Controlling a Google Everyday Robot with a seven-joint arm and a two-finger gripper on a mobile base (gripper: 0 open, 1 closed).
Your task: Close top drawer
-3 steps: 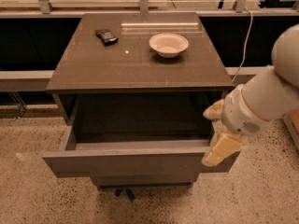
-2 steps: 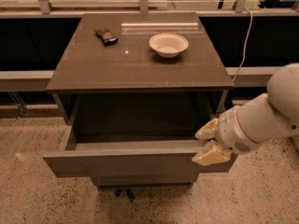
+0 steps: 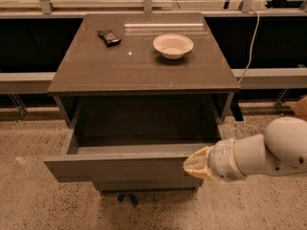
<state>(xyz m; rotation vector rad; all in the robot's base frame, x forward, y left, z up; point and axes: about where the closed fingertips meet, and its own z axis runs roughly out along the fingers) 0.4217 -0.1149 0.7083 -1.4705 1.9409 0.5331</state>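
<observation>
Risk at the camera view: the top drawer (image 3: 115,169) stood pulled far out beneath the bench (image 3: 96,73), with the claw (image 3: 194,164) against the right end of its front panel (pressed together). A push so far off-centre might skew and jam it.

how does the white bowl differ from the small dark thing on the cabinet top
The white bowl is pale, round and hollow; the small dark thing is near-black, flat and oblong. The bowl sits right of centre; the dark thing lies further left, at an angle. Both rest on the cabinet top, apart from each other; the gripper is down at the right end of the front panel of the open top drawer.
</observation>
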